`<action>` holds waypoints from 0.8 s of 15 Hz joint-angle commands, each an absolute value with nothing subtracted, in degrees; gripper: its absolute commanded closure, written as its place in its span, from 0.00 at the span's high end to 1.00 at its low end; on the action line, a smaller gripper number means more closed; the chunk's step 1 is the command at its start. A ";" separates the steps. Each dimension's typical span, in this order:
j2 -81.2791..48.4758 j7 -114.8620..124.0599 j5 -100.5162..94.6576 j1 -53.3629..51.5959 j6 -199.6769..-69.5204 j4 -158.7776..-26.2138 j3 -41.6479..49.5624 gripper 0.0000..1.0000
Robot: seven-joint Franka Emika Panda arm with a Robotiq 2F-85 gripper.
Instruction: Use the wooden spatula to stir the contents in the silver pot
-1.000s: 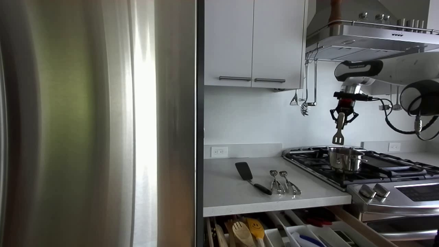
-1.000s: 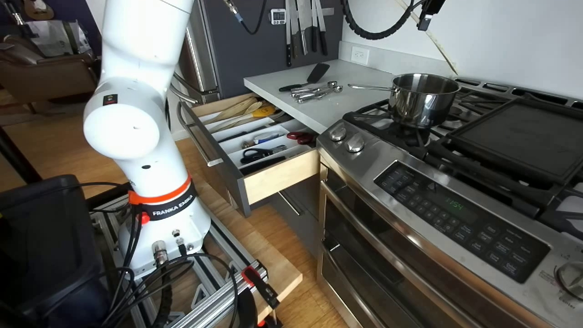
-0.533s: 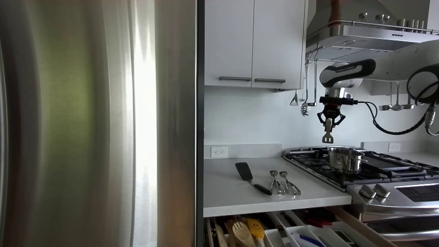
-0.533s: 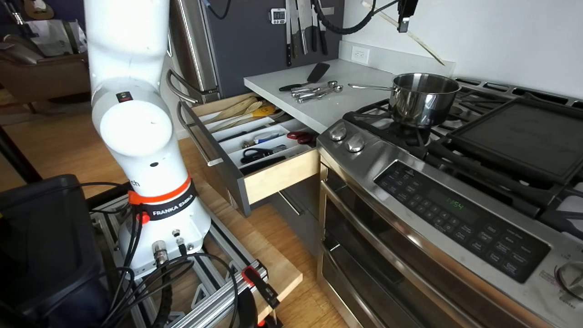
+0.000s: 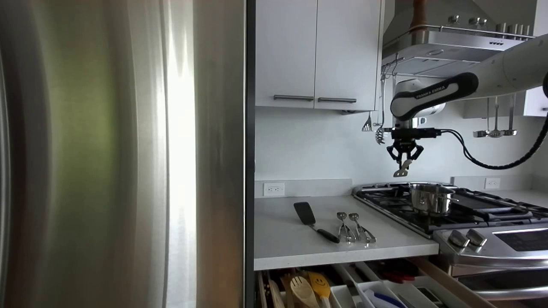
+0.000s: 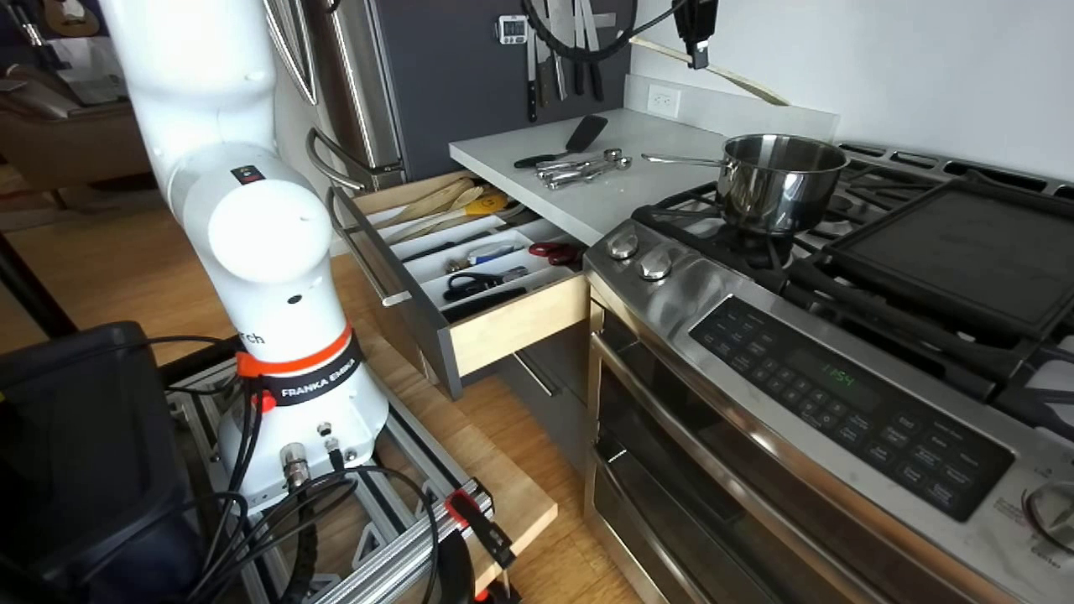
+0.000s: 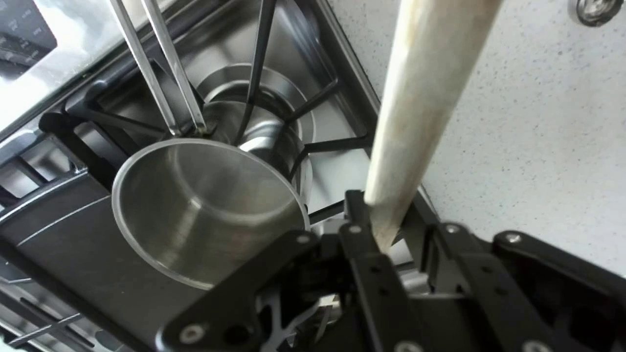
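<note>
"Leftward in both exterior views: that's how the claw [image 5: 404, 165] has gone since a second ago, and the wooden spatula [image 7: 425, 112] has swung flatter with it."

"Is it being held?"

"The claw is clenched on it, yes, partway along the wood, with a length sticking out either side."

"Where does that put the wooden spatula?"

"Up in the air, leaning, slotted end lower. In an exterior view that end sits above the silver pot [image 5: 431, 200], apart from it and off to its left. How near it comes in depth, I can't tell."

"Did the silver pot shift?"

"No, it stands upright in the same place on the cooktop [image 7: 337, 178]. In the wrist view you look down past the claw into the pot's bare metal inside."

"And nearby?"

"A black turner [image 5: 305, 214] and two metal scoops [image 5: 343, 224] lie on the bench [image 5: 278, 229], just beside each other. Below them the drawer [image 6: 520, 325] stands pulled out, with more utensils [image 5: 302, 291] in its compartments."
</note>
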State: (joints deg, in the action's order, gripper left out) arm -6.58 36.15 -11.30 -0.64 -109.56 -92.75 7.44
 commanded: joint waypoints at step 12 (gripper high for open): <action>-4.27 33.42 -13.03 -0.99 -119.10 -102.15 3.25 0.06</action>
